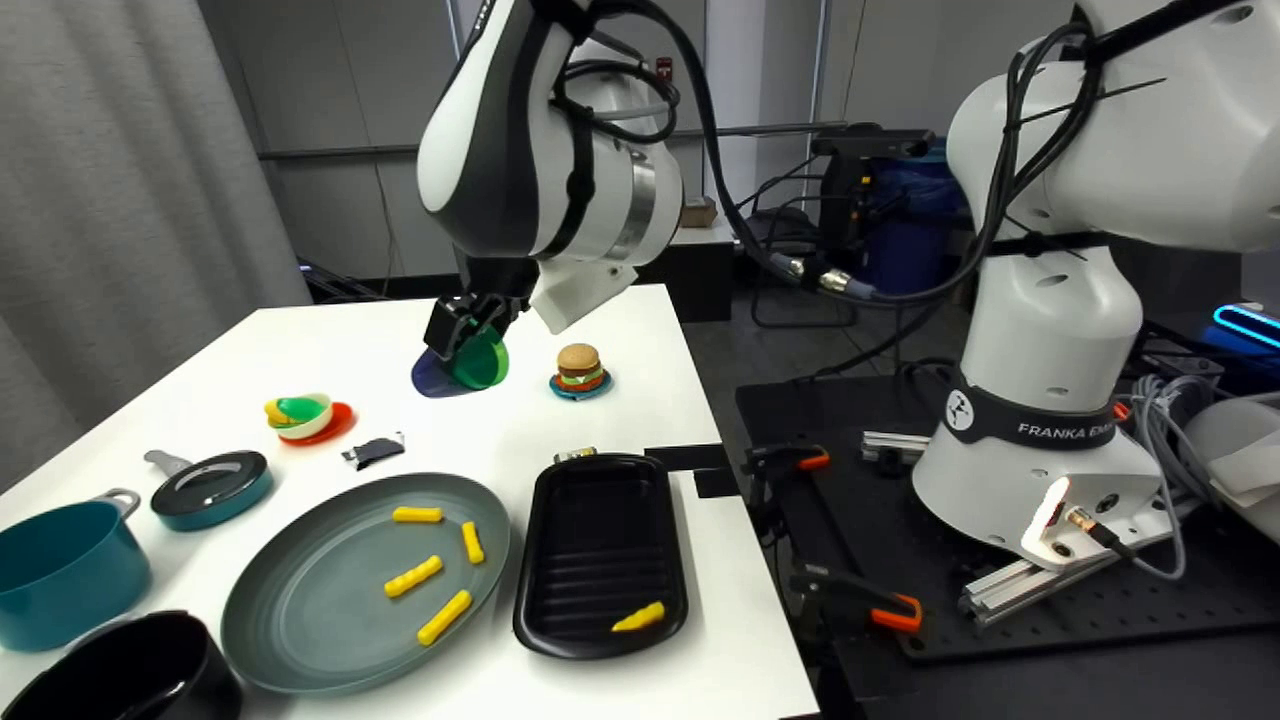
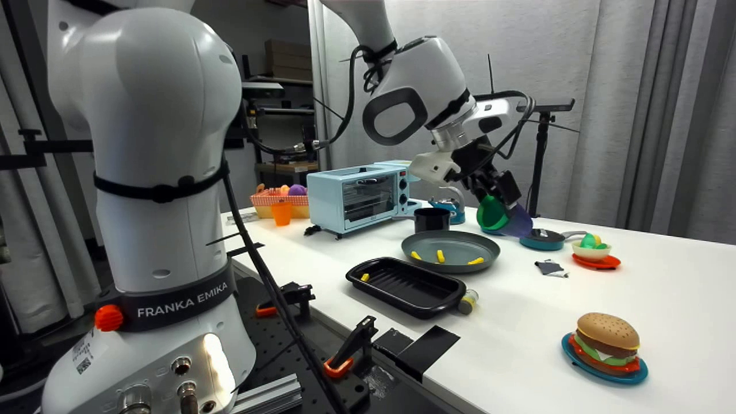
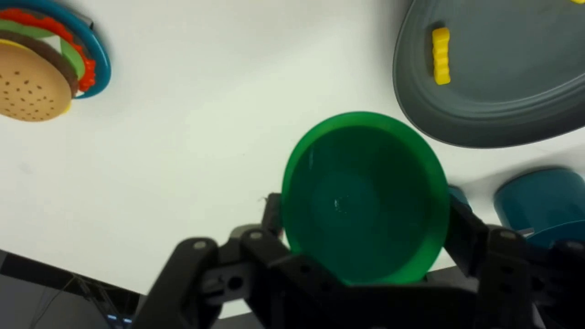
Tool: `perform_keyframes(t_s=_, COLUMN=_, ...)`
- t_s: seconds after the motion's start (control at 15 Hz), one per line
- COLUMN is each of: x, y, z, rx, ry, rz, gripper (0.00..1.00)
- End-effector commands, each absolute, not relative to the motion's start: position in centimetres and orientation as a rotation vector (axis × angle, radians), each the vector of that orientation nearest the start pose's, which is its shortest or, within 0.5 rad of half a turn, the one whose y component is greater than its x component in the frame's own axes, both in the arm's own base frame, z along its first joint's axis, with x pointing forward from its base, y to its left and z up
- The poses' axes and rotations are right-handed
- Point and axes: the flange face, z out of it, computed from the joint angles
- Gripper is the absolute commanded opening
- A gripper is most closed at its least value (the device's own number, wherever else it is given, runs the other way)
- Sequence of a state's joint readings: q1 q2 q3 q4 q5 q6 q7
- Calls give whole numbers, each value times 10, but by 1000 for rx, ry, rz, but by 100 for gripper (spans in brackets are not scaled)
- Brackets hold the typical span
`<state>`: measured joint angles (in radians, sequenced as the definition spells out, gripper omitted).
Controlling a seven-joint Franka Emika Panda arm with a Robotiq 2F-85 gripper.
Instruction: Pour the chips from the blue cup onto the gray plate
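Okay, chips (image 1: 413,577) are on the plate (image 1: 320,600), so with my claw (image 3: 364,212) clamped on the cup (image 3: 365,198) I'd level it low before releasing.

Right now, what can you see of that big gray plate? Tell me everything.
The gray plate is large and round, with a raised rim and a smooth, dull gray-green surface, perhaps plastic or coated metal. It sits flat, right side up, on the white table, close beside the black tray, apparently apart from it. Four yellow chips lie on it, scattered toward the tray side.
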<state>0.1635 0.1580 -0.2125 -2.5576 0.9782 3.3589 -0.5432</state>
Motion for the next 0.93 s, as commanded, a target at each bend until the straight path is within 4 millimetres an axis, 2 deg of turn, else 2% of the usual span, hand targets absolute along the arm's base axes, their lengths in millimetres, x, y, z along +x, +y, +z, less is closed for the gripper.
perform_keyframes(t_s=0.0, x=445, y=-124, z=260, rx=-2949, ry=847, rz=-801, gripper=57)
perform_keyframes(t_s=0.27, x=447, y=-137, z=246, rx=-2911, ry=933, rz=-652, gripper=57)
perform_keyframes(t_s=0.53, x=457, y=-143, z=250, rx=-2889, ry=1015, rz=-521, gripper=57)
perform_keyframes(t_s=0.87, x=483, y=-145, z=287, rx=-2902, ry=1100, rz=-448, gripper=57)
